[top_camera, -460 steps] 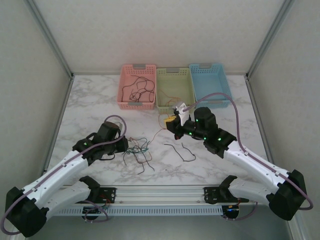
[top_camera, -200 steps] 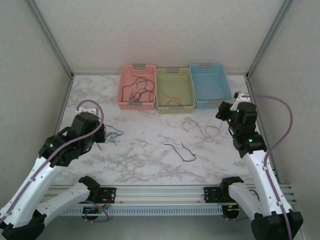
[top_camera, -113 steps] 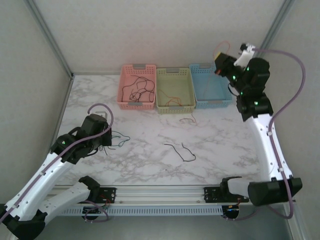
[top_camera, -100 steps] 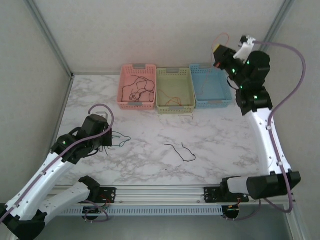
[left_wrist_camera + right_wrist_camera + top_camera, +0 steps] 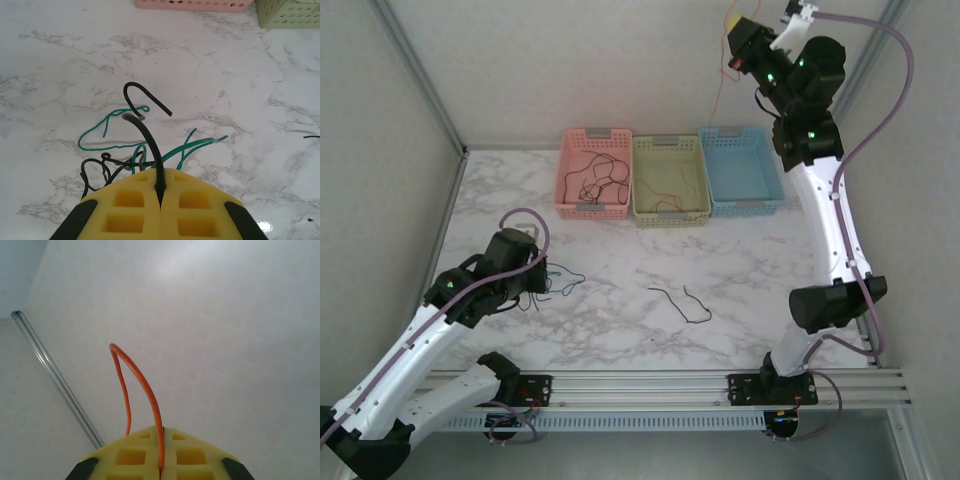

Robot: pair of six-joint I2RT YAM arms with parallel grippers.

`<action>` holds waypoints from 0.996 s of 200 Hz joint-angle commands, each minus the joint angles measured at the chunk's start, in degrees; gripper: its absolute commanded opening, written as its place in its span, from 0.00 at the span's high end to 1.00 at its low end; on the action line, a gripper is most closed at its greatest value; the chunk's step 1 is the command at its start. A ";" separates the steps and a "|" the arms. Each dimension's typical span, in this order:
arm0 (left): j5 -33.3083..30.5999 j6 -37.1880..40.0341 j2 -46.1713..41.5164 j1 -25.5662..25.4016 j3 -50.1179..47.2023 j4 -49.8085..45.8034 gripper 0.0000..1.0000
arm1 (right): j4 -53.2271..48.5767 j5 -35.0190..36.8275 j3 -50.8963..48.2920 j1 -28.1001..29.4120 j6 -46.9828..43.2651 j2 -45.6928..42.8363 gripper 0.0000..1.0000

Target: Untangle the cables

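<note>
Low over the marble table (image 5: 760,280), the left gripper (image 5: 160,192) has its yellow pads pressed shut on a black cable (image 5: 148,137), which curls up out of a small tangle of green cables (image 5: 112,146) and dark ones just beyond. Further right, well apart, a loose black cable (image 5: 681,303) lies alone. Behind it, side by side, stand a pink basket (image 5: 592,134) holding black cables (image 5: 588,188), a green basket (image 5: 669,143) with a reddish cable (image 5: 665,204) and a blue basket (image 5: 740,132). High above the blue one, the right gripper (image 5: 161,435) pinches an orange cable (image 5: 150,400) that dangles below it
</note>
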 commanded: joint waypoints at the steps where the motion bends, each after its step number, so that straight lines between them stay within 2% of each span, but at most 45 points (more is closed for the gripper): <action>1: 0.76 0.87 -0.15 0.51 -0.44 0.49 1.00 | -1.51 -0.98 9.81 0.80 -0.08 2.87 1.00; 28: 0.84 0.97 -0.57 0.51 -0.53 0.41 1.00 | -7.24 -1.18 22.69 0.97 -1.10 7.80 1.00; 39: 0.93 0.91 -0.68 0.51 -0.53 0.49 1.00 | -8.49 -0.65 25.15 0.95 -1.13 8.54 1.00; 199: 1.29 1.10 -0.50 0.51 -0.79 0.80 1.00 | -5.84 -0.35 26.01 1.39 -1.48 8.29 1.00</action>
